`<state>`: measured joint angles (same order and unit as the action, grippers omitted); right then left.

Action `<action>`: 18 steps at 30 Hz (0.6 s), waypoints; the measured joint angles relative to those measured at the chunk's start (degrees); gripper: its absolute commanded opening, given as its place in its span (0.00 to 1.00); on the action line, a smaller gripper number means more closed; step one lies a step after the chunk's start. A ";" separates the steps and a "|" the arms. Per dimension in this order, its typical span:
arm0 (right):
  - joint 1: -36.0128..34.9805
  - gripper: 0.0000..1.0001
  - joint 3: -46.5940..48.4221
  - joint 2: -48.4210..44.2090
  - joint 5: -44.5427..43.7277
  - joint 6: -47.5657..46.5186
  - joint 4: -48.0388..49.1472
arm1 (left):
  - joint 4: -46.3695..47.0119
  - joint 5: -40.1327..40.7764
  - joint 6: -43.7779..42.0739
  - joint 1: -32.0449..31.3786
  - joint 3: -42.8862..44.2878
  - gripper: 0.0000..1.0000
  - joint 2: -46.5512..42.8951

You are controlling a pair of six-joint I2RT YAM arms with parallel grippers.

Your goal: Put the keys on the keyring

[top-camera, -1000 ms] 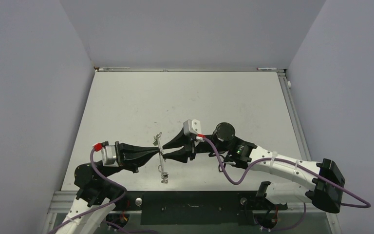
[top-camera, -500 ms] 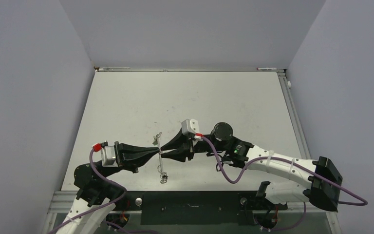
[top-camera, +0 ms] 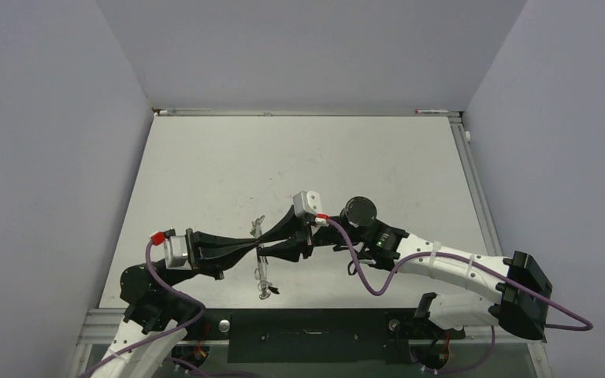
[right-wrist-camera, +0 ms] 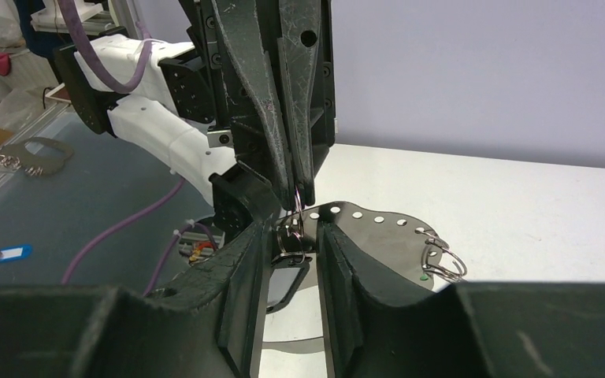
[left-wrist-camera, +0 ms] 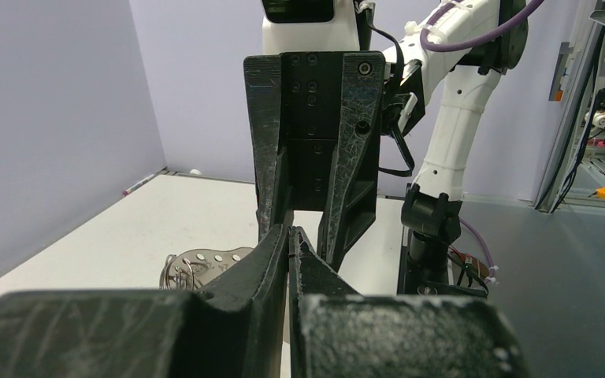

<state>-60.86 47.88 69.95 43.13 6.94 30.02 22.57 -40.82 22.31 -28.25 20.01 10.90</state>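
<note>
A thin curved metal plate (top-camera: 261, 268) with a row of holes stands on edge between my two grippers; it also shows in the right wrist view (right-wrist-camera: 378, 232) and the left wrist view (left-wrist-camera: 205, 264). Small rings hang at its ends (right-wrist-camera: 445, 260). My left gripper (top-camera: 254, 246) is shut on a thin keyring (right-wrist-camera: 298, 195) at the plate's middle. My right gripper (right-wrist-camera: 295, 230) is open, its jaws on either side of a ring carrying a black-framed tag (right-wrist-camera: 287, 285). I cannot pick out any loose silvery keys on the table.
The dark rail (top-camera: 307, 324) runs along the table's near edge, just below the plate. Grey walls close in on the left, right and back. Off the table, on a dark bench, lie a blue-tagged key (right-wrist-camera: 4, 253) and another ringed plate (right-wrist-camera: 30, 153).
My right gripper has moved slightly left, and its open jaws straddle the ring and tag. The plate's lower end has swung slightly. My left gripper stays shut in place.
</note>
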 measured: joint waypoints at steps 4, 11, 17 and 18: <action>0.00 0.27 0.00 0.00 0.22 0.00 -0.04 | 0.00 0.00 -0.02 0.22 0.00 0.00 0.00; 0.00 0.18 0.00 0.00 0.63 0.02 -0.04 | 0.02 0.00 -0.02 0.24 0.00 0.00 0.00; 0.00 0.07 0.28 0.11 0.63 0.22 -0.09 | 0.33 -0.11 0.00 0.24 0.00 0.00 0.00; 0.02 0.05 0.42 0.13 0.63 0.24 -0.11 | 0.50 -0.09 0.00 0.26 0.00 0.00 0.00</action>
<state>-60.84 48.29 70.08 43.77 7.18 29.91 23.07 -40.91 22.31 -27.99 20.01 10.90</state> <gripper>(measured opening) 0.109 0.004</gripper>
